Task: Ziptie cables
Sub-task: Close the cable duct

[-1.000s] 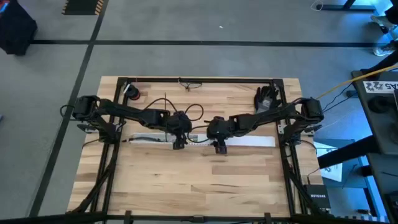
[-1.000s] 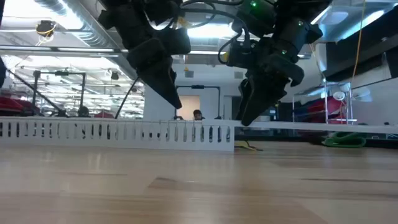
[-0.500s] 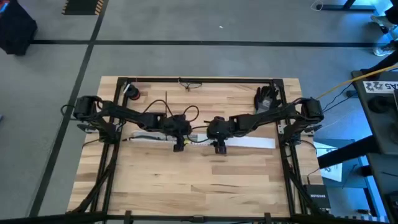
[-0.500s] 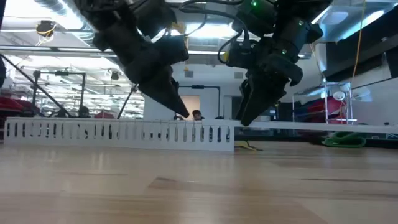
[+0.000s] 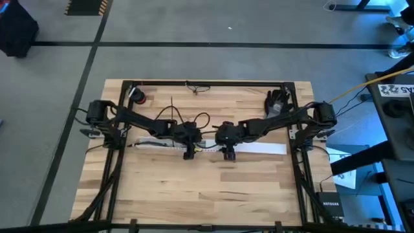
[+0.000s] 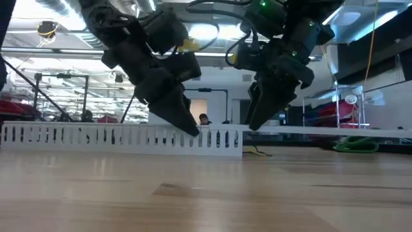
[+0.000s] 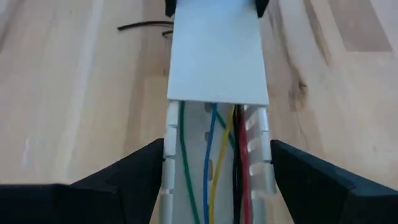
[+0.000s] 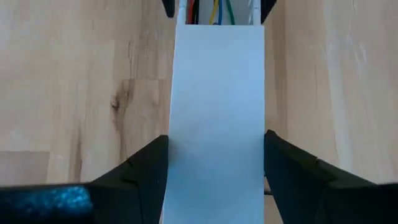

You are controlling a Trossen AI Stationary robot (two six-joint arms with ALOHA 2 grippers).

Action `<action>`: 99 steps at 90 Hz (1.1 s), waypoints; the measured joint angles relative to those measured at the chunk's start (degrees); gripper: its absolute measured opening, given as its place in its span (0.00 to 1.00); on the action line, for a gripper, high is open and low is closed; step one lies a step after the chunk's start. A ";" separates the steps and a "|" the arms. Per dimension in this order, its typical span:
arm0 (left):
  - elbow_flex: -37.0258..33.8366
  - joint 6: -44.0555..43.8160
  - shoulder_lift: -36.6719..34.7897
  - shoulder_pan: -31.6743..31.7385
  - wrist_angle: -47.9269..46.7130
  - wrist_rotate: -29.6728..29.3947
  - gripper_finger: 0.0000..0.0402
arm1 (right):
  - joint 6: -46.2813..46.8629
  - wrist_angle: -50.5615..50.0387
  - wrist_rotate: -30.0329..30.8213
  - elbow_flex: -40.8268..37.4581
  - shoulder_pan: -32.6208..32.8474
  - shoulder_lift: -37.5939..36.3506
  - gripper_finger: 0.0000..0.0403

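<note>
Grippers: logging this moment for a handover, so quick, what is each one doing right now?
Left gripper: closed on the slotted cable duct with coloured wires inside.
Right gripper: closed on the duct's flat white cover.

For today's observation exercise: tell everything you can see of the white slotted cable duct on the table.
The white cable duct looks like plastic, a long channel with comb-like slotted side walls. It lies flat across the middle of the wooden table. A plain white cover caps one stretch; the uncovered stretch shows thin green, blue, yellow and red cables running lengthwise inside. The left claw grips the uncovered part, the right claw the cover, both closed.
</note>
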 joint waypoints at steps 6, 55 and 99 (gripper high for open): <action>0.00 -0.02 0.02 0.00 0.16 -0.10 0.62 | 0.00 0.08 -0.02 -0.02 0.00 0.00 0.56; -0.07 1.81 1.60 -0.59 3.75 0.14 0.42 | 2.02 5.30 -1.31 -0.09 0.00 2.12 0.56; 1.21 1.03 1.16 -0.63 -1.04 0.54 0.58 | 1.17 5.25 -2.34 0.20 -0.02 2.74 0.56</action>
